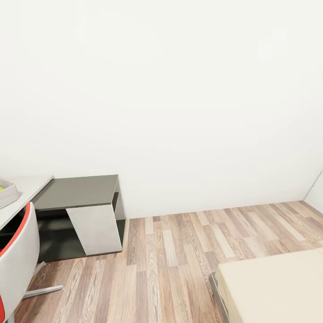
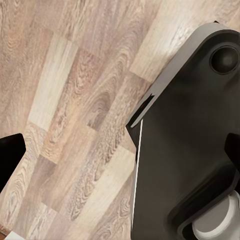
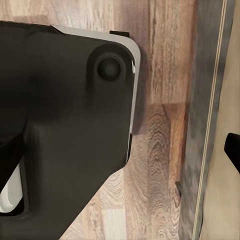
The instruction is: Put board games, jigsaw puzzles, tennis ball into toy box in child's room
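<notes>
At far left, toy box (image 1: 8,194) corner on table (image 1: 31,186); bed (image 1: 273,287) corner bare; no games visible; progress unclear; jaw state of both grippers indeterminable.

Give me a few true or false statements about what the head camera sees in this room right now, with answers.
1. The floor is wood plank. True.
2. A dark grey cabinet stands against the wall. True.
3. The chair is blue. False: it is light grey with a red edge.
4. The bed has game boxes lying on the part in view. False: the visible cream corner is bare.
5. A grey tray sits on the table at the picture's left edge. True.
</notes>
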Tool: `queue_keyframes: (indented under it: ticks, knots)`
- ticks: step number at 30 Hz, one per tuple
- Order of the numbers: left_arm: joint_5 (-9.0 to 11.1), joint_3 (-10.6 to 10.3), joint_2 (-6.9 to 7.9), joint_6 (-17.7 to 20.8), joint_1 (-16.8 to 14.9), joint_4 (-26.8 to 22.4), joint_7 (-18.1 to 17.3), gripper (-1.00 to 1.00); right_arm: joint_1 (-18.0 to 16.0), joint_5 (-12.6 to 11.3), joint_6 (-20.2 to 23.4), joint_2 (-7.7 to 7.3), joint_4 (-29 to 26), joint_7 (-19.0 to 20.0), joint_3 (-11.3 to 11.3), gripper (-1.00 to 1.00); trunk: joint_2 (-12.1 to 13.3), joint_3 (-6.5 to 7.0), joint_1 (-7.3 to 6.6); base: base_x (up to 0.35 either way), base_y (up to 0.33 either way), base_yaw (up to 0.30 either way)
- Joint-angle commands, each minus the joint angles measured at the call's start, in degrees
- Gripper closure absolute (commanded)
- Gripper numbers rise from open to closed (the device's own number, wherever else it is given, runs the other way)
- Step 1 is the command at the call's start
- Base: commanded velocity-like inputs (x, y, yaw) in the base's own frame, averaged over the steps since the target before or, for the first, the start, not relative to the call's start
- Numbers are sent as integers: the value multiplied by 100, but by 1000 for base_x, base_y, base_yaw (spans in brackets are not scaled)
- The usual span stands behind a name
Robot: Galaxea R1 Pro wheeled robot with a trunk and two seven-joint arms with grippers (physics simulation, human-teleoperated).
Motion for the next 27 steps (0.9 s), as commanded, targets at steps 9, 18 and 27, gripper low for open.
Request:
queue_keyframes:
  ticks: [9,18,27]
  knots:
    - [44,-49,2,-5,3,-18,34,-100,-3,-58,-13,0,-2,-12,48,-100,-11,-11,3,0,0,0]
    - [44,-49,2,-5,3,-18,34,-100,-3,-58,-13,1,-2,-12,48,-100,-11,-11,3,0,0,0]
    - [44,-49,2,-5,3,-18,34,-100,-3,-59,-13,1,-2,-12,48,-100,-11,-11,3,0,0,0]
